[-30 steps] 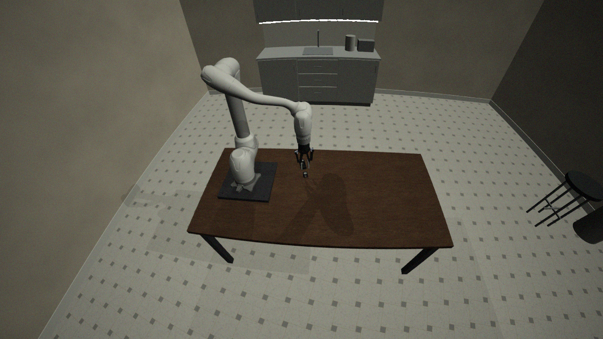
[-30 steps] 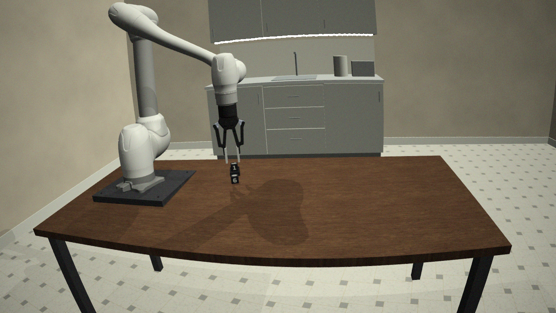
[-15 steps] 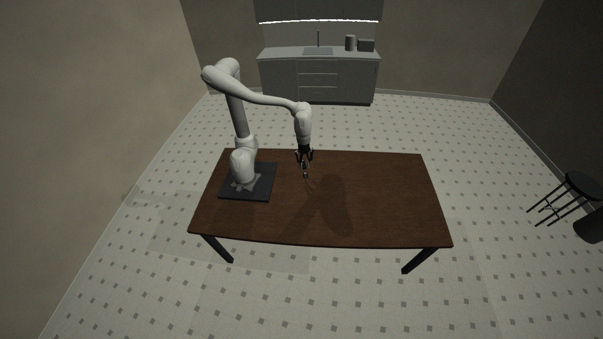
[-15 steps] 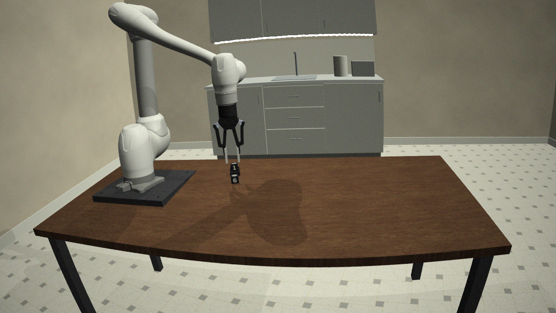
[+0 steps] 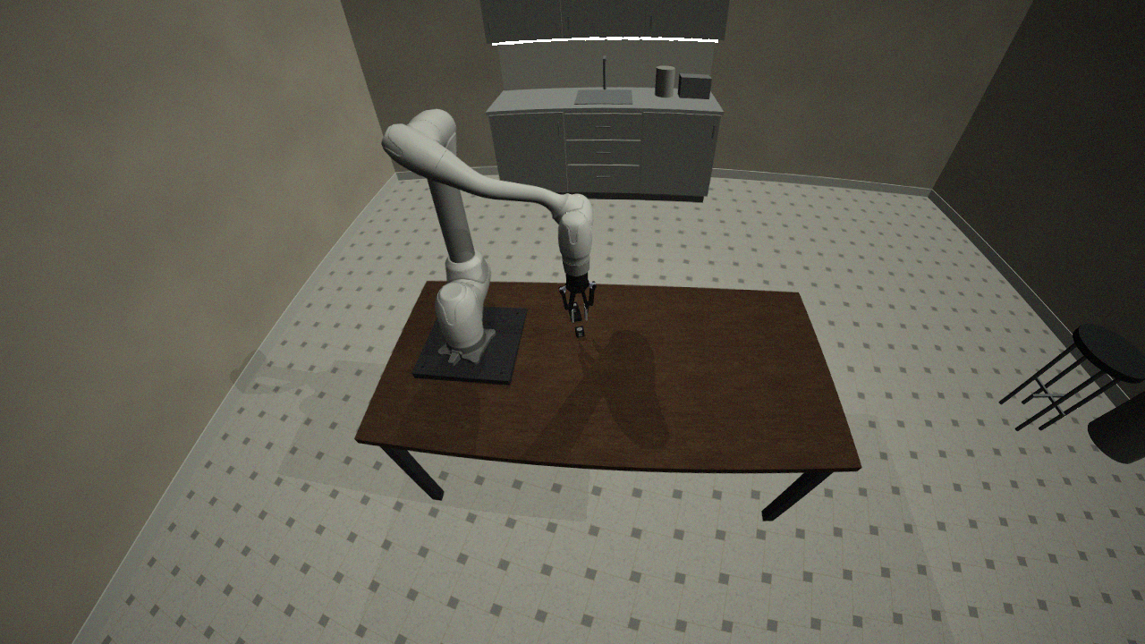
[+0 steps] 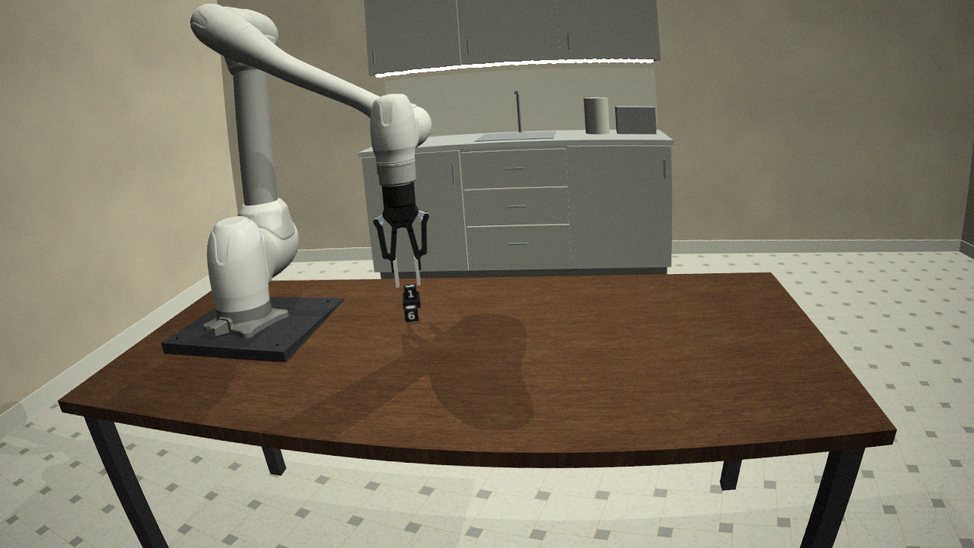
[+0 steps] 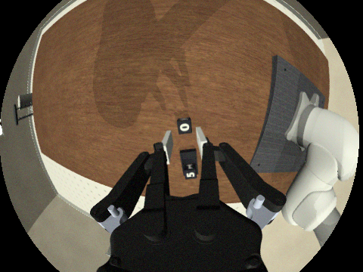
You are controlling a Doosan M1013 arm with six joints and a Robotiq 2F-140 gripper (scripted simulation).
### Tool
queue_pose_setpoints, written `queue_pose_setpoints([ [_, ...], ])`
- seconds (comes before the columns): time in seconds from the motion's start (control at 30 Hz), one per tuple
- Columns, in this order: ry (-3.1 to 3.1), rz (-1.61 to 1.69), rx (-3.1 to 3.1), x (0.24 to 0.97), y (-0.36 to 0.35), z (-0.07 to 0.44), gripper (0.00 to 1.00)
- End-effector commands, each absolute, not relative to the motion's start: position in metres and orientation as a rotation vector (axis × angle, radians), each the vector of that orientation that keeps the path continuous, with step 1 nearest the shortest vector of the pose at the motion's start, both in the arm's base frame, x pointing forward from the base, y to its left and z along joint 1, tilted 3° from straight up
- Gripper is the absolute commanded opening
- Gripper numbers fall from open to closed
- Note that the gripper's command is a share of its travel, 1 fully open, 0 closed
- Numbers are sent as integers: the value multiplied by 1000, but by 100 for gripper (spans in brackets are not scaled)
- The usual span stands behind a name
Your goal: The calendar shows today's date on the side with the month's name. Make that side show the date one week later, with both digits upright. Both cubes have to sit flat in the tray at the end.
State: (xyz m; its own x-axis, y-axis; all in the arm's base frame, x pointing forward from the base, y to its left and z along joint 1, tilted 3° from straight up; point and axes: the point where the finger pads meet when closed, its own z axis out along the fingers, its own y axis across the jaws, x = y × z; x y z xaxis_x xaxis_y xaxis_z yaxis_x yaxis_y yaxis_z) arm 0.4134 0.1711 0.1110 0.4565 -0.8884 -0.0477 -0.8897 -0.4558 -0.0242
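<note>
The gripper point(image 5: 580, 314) point(image 6: 408, 284) point(image 7: 184, 135) hung parted and unladen above the worktop point(image 5: 720, 360) point(image 6: 647, 354) point(image 7: 227, 68), one digit cube point(image 5: 580, 331) point(image 6: 410, 313) point(image 7: 184, 125) outside the calendar tray point(image 5: 575, 317) point(image 6: 415, 300) point(image 7: 187, 156), its return and the new date apparently outstanding.

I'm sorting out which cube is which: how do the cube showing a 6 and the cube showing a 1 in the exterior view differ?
The 6 cube sits on the table in front of the tray; the 1 cube is in the tray. From the wrist, the 6 cube shows a 0, the 1 cube a 5. Both are dark with white digits.
</note>
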Motion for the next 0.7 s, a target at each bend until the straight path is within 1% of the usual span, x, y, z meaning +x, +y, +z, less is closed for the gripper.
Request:
queue_pose_setpoints([
  [0.0, 1614, 44, -2642, 413, 171, 109, 36],
  [0.67, 1614, 44, -2642, 413, 173, 83, 36],
])
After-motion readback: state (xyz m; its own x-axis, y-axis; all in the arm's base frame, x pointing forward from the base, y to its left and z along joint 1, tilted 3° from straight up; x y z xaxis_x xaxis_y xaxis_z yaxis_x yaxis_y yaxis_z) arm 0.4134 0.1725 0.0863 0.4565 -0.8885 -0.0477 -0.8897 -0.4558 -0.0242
